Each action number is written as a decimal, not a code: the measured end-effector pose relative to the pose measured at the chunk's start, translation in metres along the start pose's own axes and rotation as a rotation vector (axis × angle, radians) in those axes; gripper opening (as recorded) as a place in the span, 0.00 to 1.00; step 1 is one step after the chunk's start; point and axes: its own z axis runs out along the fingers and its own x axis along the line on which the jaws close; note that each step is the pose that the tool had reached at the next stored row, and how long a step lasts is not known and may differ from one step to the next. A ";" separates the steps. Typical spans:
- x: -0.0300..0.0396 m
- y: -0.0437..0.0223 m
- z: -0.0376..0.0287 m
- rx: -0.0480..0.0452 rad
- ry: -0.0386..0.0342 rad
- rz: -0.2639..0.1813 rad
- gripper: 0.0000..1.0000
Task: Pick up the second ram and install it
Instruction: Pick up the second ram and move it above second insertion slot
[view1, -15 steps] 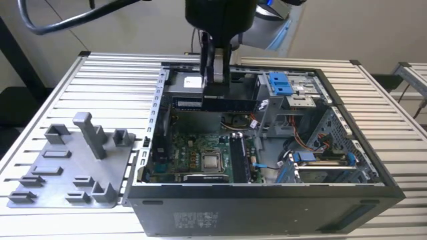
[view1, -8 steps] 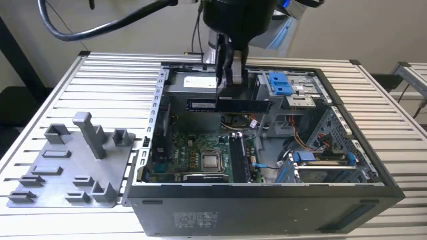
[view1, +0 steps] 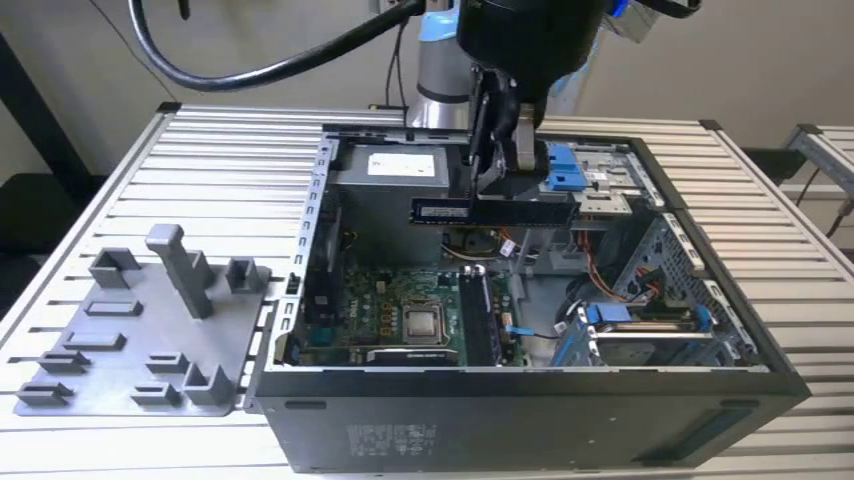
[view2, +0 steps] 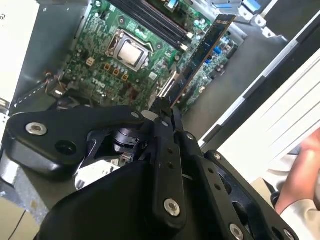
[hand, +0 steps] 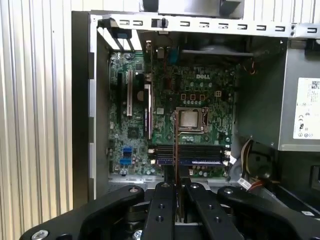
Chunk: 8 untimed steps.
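At the exterior view's left, lower in the frame, your grey holder tray sits on the slatted table. Moving right, the open computer case sits mid-frame, a green motherboard on its floor. Above it, at upper centre, your gripper is clamped on the second ram, held level and well above the board. In both wrist views it points toward the board.
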 end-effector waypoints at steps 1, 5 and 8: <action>0.0000 -0.0026 -0.0001 0.0000 0.0000 0.000 0.14; 0.0000 -0.0121 -0.0003 0.0000 0.0001 -0.002 0.14; 0.0000 -0.0171 -0.0004 0.0000 0.0001 -0.002 0.14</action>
